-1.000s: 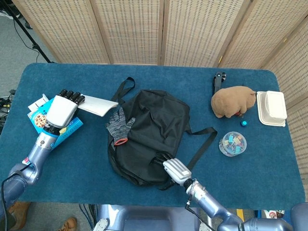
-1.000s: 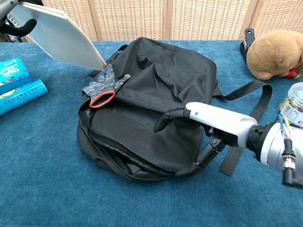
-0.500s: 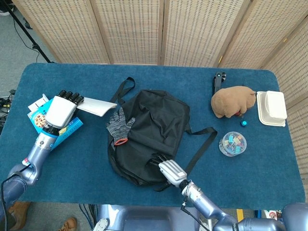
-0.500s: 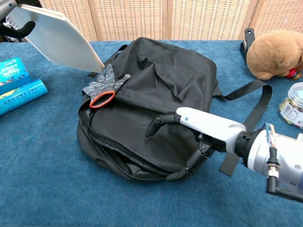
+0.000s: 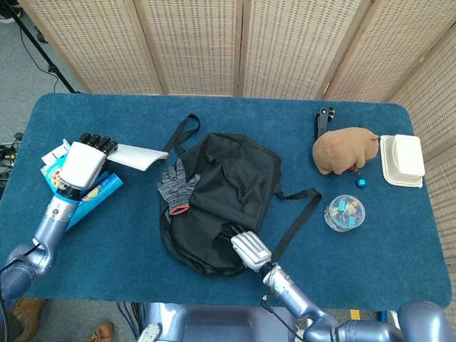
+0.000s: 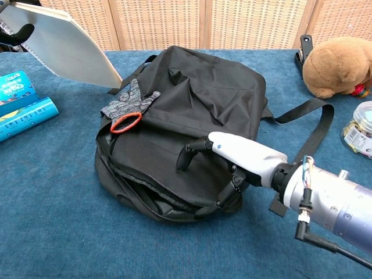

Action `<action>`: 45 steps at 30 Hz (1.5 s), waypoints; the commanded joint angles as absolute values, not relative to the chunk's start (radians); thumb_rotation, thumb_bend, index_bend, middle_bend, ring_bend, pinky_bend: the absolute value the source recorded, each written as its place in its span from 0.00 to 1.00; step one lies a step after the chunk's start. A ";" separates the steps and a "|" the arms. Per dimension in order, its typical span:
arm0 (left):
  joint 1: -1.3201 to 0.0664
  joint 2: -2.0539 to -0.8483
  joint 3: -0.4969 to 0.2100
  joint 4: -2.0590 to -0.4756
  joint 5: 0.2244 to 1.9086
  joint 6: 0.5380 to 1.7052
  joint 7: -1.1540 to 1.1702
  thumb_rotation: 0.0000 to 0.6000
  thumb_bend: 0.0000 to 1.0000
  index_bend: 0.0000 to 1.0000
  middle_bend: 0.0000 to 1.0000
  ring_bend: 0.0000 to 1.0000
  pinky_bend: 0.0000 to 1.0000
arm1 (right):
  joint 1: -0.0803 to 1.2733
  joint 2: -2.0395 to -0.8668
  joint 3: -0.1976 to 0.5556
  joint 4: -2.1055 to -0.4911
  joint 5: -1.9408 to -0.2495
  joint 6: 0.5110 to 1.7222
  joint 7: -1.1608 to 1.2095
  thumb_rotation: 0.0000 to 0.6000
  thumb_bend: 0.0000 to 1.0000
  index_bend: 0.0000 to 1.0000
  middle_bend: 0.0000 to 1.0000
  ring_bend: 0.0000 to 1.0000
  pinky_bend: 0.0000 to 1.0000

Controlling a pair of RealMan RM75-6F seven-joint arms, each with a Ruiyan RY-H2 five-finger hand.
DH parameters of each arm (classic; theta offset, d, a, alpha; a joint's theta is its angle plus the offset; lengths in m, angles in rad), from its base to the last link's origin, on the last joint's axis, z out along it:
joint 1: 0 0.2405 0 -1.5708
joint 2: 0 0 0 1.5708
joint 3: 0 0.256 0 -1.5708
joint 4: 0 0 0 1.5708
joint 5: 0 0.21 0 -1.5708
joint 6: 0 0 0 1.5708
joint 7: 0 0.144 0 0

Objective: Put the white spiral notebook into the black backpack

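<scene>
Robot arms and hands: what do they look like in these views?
Both hands have a white shell on the back and black fingers: left hand, right hand. The forearms are metallic blue-silver cylinders. In the chest view, thin coloured wires and a black cable show at the right wrist.

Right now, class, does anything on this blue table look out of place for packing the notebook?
Yes: a grey knitted glove with an orange cuff lies on top of the black backpack, near its opening. It is loose and has nothing to do with the packing.
</scene>
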State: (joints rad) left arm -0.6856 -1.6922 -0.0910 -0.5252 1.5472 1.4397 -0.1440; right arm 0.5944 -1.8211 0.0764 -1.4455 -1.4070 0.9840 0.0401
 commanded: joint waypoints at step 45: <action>-0.604 -1.672 -0.092 -0.452 1.563 1.628 -0.358 1.00 0.53 0.81 0.63 0.51 0.51 | 0.598 -1.675 0.260 -1.458 -1.273 1.032 0.070 1.00 0.64 0.60 0.58 0.33 0.26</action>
State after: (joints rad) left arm -0.6092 -1.6759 -0.0952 -0.4469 1.5566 1.6127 -0.3477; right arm 0.5954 -1.6839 0.2516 -1.4582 -1.2829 1.0370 0.0684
